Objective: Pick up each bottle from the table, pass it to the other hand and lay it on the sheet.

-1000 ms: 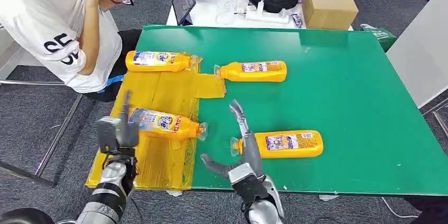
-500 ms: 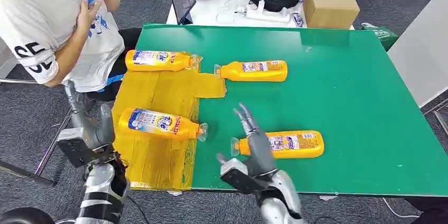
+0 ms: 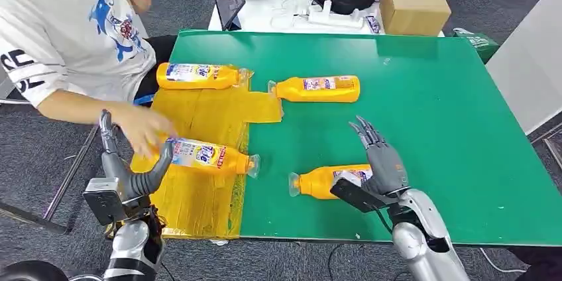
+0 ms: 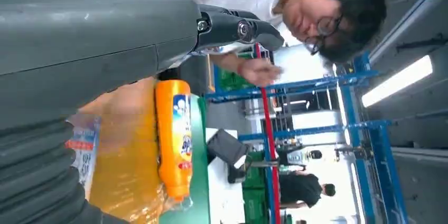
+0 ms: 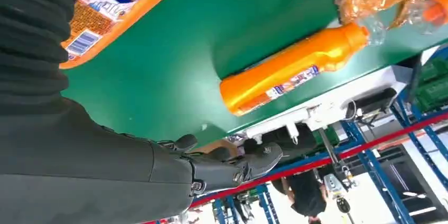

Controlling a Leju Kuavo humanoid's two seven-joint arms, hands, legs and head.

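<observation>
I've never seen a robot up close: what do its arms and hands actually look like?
Both arms are silver metal tubes with rounded joints. The left robot hand and right robot hand are grey, with slim dark jointed fingers and a thick grey thumb. A grey ribbed cover wraps the base of each thumb.

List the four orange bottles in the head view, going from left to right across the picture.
Bottle at the sheet's far end → bottle lying on the sheet near the person's hand → bottle on the green table just past the sheet → bottle under the right robot hand.
</observation>
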